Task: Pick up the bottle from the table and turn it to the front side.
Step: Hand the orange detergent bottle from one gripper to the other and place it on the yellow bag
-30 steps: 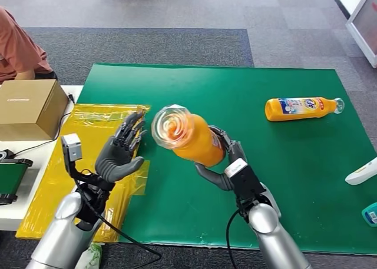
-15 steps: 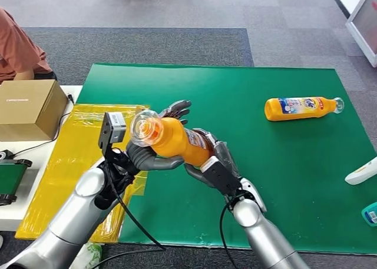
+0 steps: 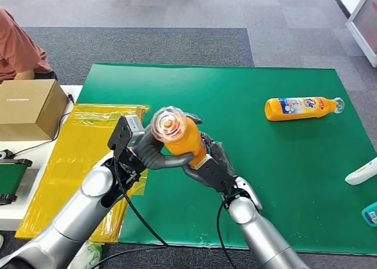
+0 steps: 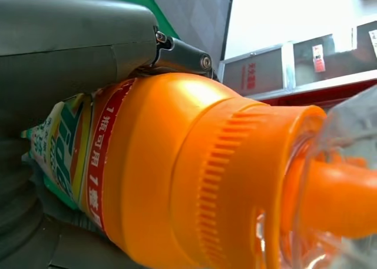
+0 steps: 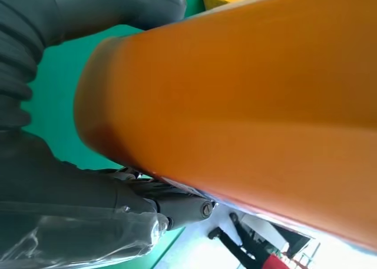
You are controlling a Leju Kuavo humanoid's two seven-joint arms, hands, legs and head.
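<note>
- Now the orange bottle (image 3: 183, 138) is up in the air above the green mat (image 3: 267, 181), near the mat's left part, with its clear cap (image 3: 169, 123) turned up toward the head camera.
- In the left wrist view the bottle (image 4: 178, 175) shows a colourful label with a red band, a ribbed orange neck and the clear cap (image 4: 342, 181).
- The left hand (image 3: 153, 151) holds the bottle at its neck end, from about 9 o'clock; its thumb (image 3: 175, 160) lies under the bottle and its fingers are closed around the far side.
- The right hand (image 3: 209, 166) grips the bottle at its base end, from about 4 o'clock, with fingers wrapped on the orange body (image 5: 249, 98).
- Both hands are touching the same bottle and are just beside each other.
- A second orange bottle (image 3: 302, 108) lies flat on the mat at about 2 o'clock, well apart from the hands.
- A yellow sheet (image 3: 80, 145) lies at 9 o'clock, on the left part of the mat, and a brown cardboard box (image 3: 29, 107) stands further left on a white table (image 3: 17, 163).
- A person in a reddish sleeve (image 3: 17, 48) is at 10 o'clock.
</note>
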